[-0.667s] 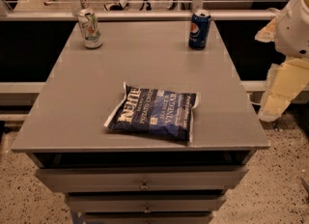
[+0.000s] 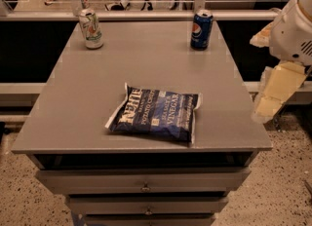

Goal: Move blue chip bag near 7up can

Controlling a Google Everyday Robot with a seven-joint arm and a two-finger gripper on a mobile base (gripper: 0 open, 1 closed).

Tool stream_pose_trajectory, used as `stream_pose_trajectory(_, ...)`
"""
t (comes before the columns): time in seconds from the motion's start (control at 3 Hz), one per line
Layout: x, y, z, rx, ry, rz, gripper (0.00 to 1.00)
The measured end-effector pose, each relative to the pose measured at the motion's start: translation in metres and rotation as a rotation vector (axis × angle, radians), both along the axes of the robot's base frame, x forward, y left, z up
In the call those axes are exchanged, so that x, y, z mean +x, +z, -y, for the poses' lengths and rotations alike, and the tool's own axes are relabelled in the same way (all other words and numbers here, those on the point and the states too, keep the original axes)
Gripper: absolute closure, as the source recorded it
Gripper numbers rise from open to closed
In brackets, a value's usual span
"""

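Flat at centre, blue chip bag (image 2: 155,114); upright at upper left, 7up can (image 2: 91,28); at right edge, gripper (image 2: 268,101), open or closed impossible to tell.

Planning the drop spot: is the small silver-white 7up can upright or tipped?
Upright: the silver-white 7up can stands on its base at the grey table's far-left corner, top rim up. The gripper hangs beside the table's right edge.

High cam over table (image 2: 73,118), gripper (image 2: 269,99) at rt

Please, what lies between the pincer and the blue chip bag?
Camera view: bare tabletop only, from blue chip bag to the pincer hanging off the right edge.
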State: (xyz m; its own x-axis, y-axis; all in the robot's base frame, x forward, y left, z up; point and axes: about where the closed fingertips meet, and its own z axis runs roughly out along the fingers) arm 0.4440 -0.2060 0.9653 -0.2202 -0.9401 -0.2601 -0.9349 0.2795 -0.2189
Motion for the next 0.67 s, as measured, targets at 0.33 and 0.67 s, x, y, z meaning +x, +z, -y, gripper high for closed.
stream_pose_trajectory(0.33,0.012,-0.025,-0.030,0.115,0.029,-0.032,0.00)
stream_pose_trajectory(0.67,0.024,-0.046,-0.061,0.219,0.078,-0.047,0.00)
